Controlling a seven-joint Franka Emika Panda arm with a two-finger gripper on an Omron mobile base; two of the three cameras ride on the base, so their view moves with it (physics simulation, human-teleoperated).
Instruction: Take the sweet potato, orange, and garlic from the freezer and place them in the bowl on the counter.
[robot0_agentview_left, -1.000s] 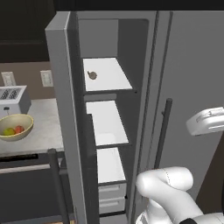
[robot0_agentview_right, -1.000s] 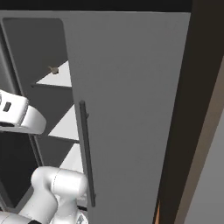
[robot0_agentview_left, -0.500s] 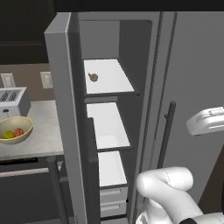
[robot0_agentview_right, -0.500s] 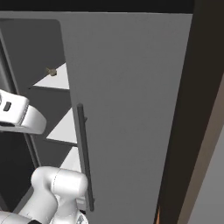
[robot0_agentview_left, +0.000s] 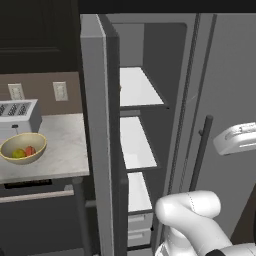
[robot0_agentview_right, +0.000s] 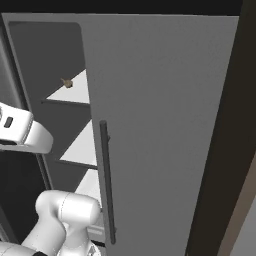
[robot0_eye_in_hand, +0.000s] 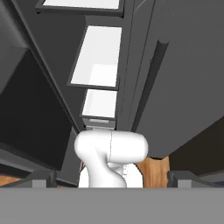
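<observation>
Counter (robot0_agentview_left: 60, 150) nearer than before, bowl (robot0_agentview_left: 22, 148) holding orange (robot0_agentview_left: 18, 153) and sweet potato (robot0_agentview_left: 30, 150), claw (robot0_eye_in_hand: 111, 178) wide

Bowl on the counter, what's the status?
Gripper open, empty. Bowl holds sweet potato and orange. Small brownish item on freezer top shelf.

a pale yellow-tan bowl (robot0_agentview_left: 22, 148) holding a reddish sweet potato (robot0_agentview_left: 30, 150) and yellow-olive orange (robot0_agentview_left: 18, 153) sits on the white-grey marbled counter (robot0_agentview_left: 62, 150), beside the grey freezer (robot0_agentview_left: 100, 125) with white shelves (robot0_agentview_left: 136, 87).
</observation>
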